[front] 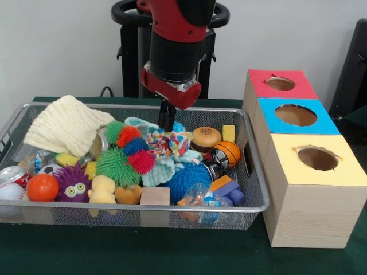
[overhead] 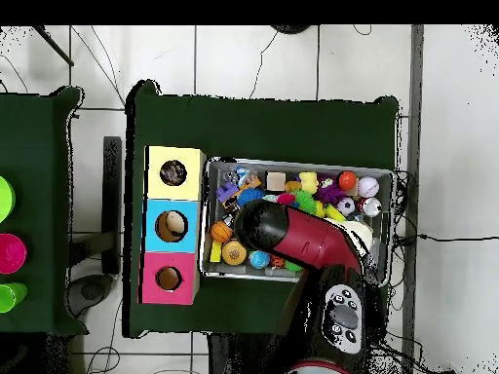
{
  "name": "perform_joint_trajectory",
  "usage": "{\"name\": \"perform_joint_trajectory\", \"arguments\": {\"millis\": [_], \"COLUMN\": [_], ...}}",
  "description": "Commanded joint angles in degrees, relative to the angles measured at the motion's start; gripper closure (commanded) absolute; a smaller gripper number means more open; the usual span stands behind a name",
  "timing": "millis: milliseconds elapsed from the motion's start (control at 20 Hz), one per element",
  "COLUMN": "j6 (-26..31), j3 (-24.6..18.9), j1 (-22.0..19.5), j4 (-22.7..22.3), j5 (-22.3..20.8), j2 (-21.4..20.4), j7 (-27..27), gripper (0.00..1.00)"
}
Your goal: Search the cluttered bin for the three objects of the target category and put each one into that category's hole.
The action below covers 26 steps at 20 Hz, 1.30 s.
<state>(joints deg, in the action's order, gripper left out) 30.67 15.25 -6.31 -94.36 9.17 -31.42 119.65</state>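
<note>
The silver wire-mesh bin point(front: 259, 183) is full of toys; in the overhead view point(overhead: 292, 163) the arm covers much of it. A crumpled wrapper with multicoloured dots point(front: 169, 142) lies in the bin's middle, toward the back. My gripper point(front: 167, 127) hangs straight down from the red and black arm, its tip right at the top of that wrapper. Another crinkly, clear piece of plastic point(front: 200, 197) lies at the front right, and a shiny one point(front: 39, 160) at the left. In the overhead view the arm's head point(overhead: 258, 222) hides the gripper and the dotted wrapper.
Three wooden boxes with round holes stand beside the bin: red top point(front: 281, 84), blue top point(front: 296, 116), yellow top point(front: 317, 158). The bin also holds a cream knitted cloth point(front: 66, 123), spiky balls point(front: 117, 166), a burger toy point(front: 206, 137), a small basketball point(front: 228, 153) and a drink can point(front: 12, 175).
</note>
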Motion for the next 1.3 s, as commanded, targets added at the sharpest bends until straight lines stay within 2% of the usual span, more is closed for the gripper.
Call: {"name": "perform_joint_trajectory", "arguments": {"millis": [50, 300, 600, 1050, 1250, 1300], "j6": [0.1, 1.3, 8.1, 6.6, 5.0, 4.9], "j3": [-1.6, -1.7, 0.2, -0.7, -0.7, -0.1], "j1": [-0.2, 0.0, 2.3, 1.8, 1.6, 1.8], "j4": [-0.5, -0.9, -1.3, -1.3, -0.6, -0.1], "j5": [2.3, 2.9, 2.9, 4.0, 3.2, 2.6], "j2": [2.5, 1.3, -3.9, -2.9, -2.0, -1.7], "j7": [11.6, 11.4, 11.9, 11.4, 10.2, 10.0], "gripper": [1.0, 1.0, 1.0, 1.0, 1.0, 0.0]}}
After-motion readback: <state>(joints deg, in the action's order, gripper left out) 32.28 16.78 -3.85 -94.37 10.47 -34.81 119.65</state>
